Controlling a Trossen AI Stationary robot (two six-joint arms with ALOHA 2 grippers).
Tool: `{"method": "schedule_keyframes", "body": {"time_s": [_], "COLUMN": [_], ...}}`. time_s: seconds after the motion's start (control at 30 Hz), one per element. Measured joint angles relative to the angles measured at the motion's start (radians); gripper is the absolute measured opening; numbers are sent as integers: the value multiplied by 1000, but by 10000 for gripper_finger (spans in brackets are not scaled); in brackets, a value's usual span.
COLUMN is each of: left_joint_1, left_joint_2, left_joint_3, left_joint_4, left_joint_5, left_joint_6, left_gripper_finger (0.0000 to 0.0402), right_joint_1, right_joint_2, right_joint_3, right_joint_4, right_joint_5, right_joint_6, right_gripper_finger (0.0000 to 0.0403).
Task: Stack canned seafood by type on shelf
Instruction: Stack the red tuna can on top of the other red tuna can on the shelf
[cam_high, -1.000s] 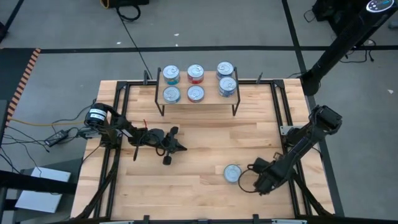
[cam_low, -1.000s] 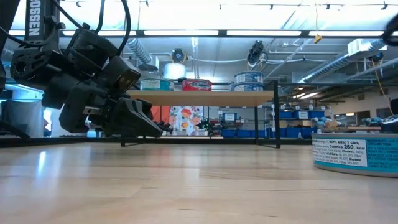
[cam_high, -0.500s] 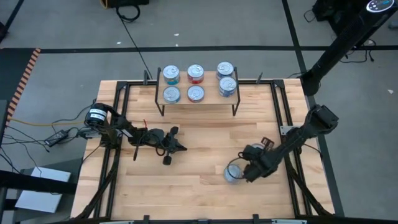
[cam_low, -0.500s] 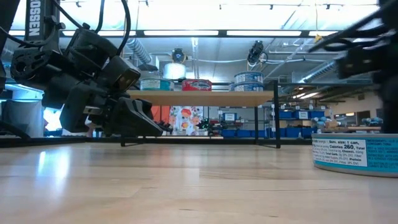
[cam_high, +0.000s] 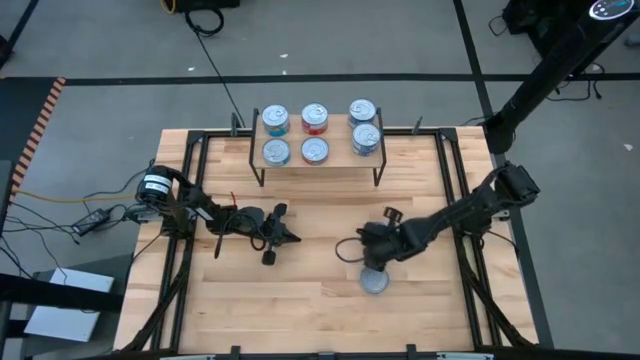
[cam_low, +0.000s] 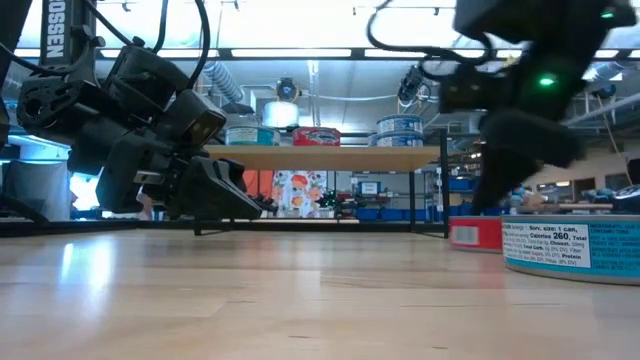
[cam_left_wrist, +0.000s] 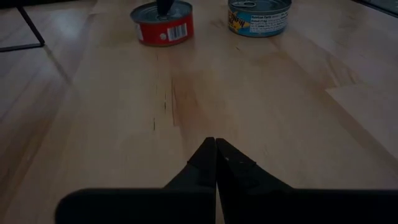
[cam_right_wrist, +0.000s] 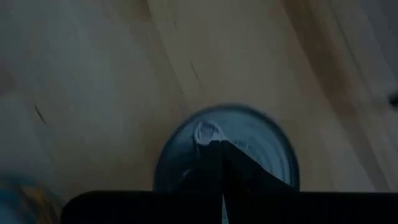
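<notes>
Shelf, high view: shelf (cam_high: 320, 165) stands at the far edge of the tabletop (cam_high: 300, 300), its long axis running left to right.
Shelf contents, high view: six shelf tins (cam_high: 314, 150) show silver lids in two rows of three, all upright.
Loose tin, high view: blue-labelled tin (cam_high: 374, 281) sits upright, lid up, on the near right part of the tabletop, well apart from the shelf.
Right gripper, high view: right gripper (cam_high: 368, 255) hangs just beyond the blue-labelled tin, covering what lies under it.
Left gripper, high view: left gripper (cam_high: 290, 237) lies low over the middle left of the tabletop, pointing right.
Low view: teal, red and blue labels show on the shelf. A red tin (cam_low: 475, 233) stands upright under the right arm, beside the blue-labelled tin.
Left wrist view: left fingers are pressed together, holding nothing. Both loose tins stand ahead, near each other but apart, and a dark tip meets the red tin's lid.
Right wrist view: right fingers are pressed together, pinching nothing, directly over a round silver lid.
</notes>
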Motion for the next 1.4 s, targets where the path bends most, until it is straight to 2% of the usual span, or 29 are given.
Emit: {"method": "schedule_keyframes", "body": {"time_s": [0.17,0.3,0.5,0.67,0.8,1.0,1.2,1.4], "left_joint_1": [0,0,0,0,0,0,0,-1], "left_joint_2": [0,0,0,0,0,0,-1,-1], "left_joint_3": [0,0,0,0,0,13,34,36], "left_joint_4": [-2,-2,-3,-3,0,-2,-6,-9], "left_joint_5": [0,0,0,0,0,-2,-3,-2], "left_joint_6": [0,0,0,0,0,0,-5,-7], "left_gripper_finger": [5,5,5,5,5,5,5,5], "right_joint_1": [-49,-55,-32,-9,-3,-3,-3,-16], "right_joint_2": [0,-1,-3,-3,-3,-6,-4,-2], "right_joint_3": [39,127,192,110,4,-111,-116,-117], "right_joint_4": [95,-10,-355,-430,-337,-18,144,370], "right_joint_5": [-4,-10,-49,-94,-121,-139,-113,-113], "right_joint_6": [-144,-172,-8,130,192,142,108,-35], "right_gripper_finger": [5,5,5,5,5,5,5,5]}}
